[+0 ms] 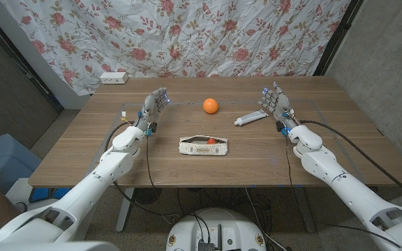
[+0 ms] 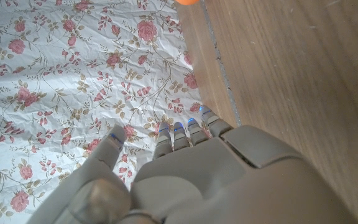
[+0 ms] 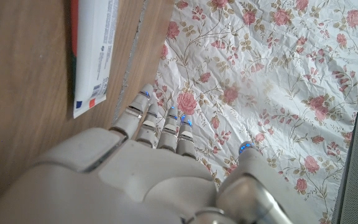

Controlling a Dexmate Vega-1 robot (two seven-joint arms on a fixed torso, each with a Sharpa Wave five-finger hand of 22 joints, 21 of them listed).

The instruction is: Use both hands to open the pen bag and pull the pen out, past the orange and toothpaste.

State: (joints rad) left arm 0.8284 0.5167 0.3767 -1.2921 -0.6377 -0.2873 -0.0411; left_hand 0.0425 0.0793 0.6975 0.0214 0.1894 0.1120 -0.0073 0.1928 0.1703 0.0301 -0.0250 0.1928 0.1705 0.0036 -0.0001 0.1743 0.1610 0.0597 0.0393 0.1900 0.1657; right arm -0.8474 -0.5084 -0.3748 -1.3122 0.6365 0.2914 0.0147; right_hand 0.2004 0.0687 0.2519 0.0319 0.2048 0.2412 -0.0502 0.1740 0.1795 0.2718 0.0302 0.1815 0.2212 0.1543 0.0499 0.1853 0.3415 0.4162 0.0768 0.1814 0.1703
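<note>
— 2 hands from the head view: left hand [image 1: 156, 103] and right hand [image 1: 276, 102] raised, fingers spread, holding nothing; pen bag [image 1: 204, 146] lies between them, nearer the robot.
— Wrist views?
— Toothpaste [image 3: 92, 53] sits just beside the right fingers; a careless reach could knock it or roll the orange [image 1: 210, 105].

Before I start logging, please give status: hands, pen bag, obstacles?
Left hand and right hand open, holding nothing. Pen bag untouched at table centre. Orange and toothpaste lie beyond it.
</note>
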